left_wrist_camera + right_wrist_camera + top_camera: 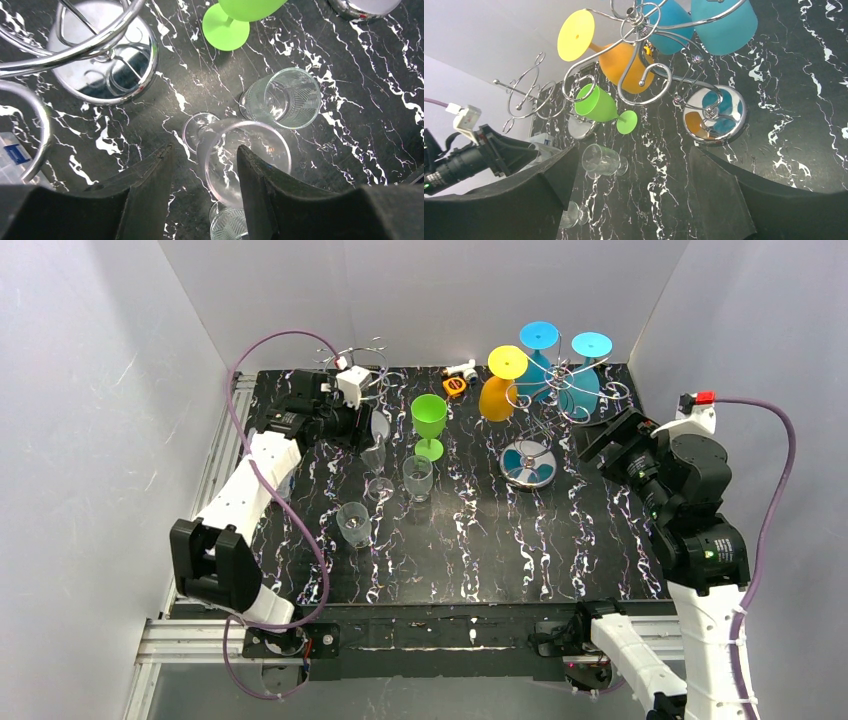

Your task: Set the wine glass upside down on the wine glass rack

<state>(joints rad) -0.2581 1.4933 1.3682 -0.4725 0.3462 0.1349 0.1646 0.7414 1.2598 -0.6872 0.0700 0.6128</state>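
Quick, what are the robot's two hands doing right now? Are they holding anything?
Left gripper: open, with the clear wine glass between its fingers, not squeezed yet.
Right gripper: open, holding nothing.

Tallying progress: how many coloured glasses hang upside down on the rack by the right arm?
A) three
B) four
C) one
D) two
A: one orange glass and two blue glasses hang from that rack; the green glass stands on the table.

green glass [226, 29] cropped, rack [102, 67] cropped left
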